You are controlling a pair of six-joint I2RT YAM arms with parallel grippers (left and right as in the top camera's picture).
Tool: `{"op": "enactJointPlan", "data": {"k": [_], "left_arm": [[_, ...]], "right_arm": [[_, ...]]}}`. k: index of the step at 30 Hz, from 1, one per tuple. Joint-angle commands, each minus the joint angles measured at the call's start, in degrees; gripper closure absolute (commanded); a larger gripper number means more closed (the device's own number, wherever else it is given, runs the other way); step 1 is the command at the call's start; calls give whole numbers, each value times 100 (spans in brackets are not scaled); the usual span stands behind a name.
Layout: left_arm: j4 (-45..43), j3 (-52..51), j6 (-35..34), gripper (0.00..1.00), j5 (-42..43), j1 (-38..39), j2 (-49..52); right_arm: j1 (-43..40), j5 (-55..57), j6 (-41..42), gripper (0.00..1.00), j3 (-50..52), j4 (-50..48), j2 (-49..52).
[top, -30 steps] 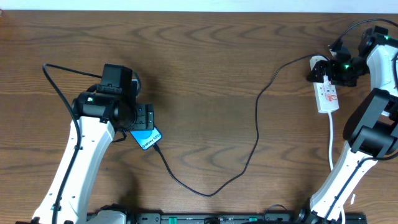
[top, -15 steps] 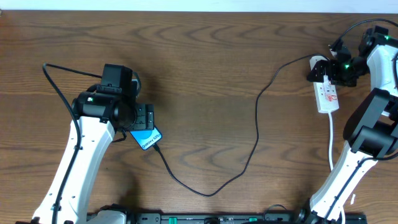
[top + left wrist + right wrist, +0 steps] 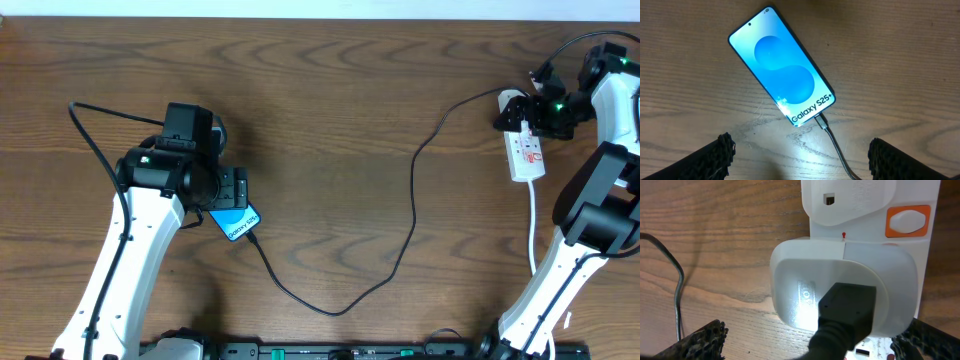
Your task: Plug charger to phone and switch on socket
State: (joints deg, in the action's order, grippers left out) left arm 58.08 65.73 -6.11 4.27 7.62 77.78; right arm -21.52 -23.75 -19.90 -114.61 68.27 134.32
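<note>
Overhead: my left pincer [image 3: 232, 190] poised over phone [image 3: 238, 224] at desk [image 3: 330, 100] left, covering phone's upper part. My right pincer [image 3: 522, 112] at far end of socket [image 3: 528, 155], near desk's right edge; fingers there hard to make out. Black charger [image 3: 413, 215] loops across open middle.

Left wrist: my pincer spread wide, nothing held. Connector [image 3: 821, 121] seated in phone's lower edge. Bare wood all round.

Right wrist: my pincer wide, flanking white adapter [image 3: 840, 285] in socket; contact unclear. Orange switch [image 3: 908, 221] beyond.
</note>
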Motion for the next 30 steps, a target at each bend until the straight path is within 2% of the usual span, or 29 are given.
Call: {"op": "enactJointPlan", "data": {"k": [1, 30], "left_arm": [[13, 72, 48, 12, -68, 13, -68], [13, 72, 48, 12, -68, 13, -68]], "right_arm": [[245, -1187, 15, 1, 42, 90, 173], [245, -1792, 20, 1, 684, -306, 173]]}}
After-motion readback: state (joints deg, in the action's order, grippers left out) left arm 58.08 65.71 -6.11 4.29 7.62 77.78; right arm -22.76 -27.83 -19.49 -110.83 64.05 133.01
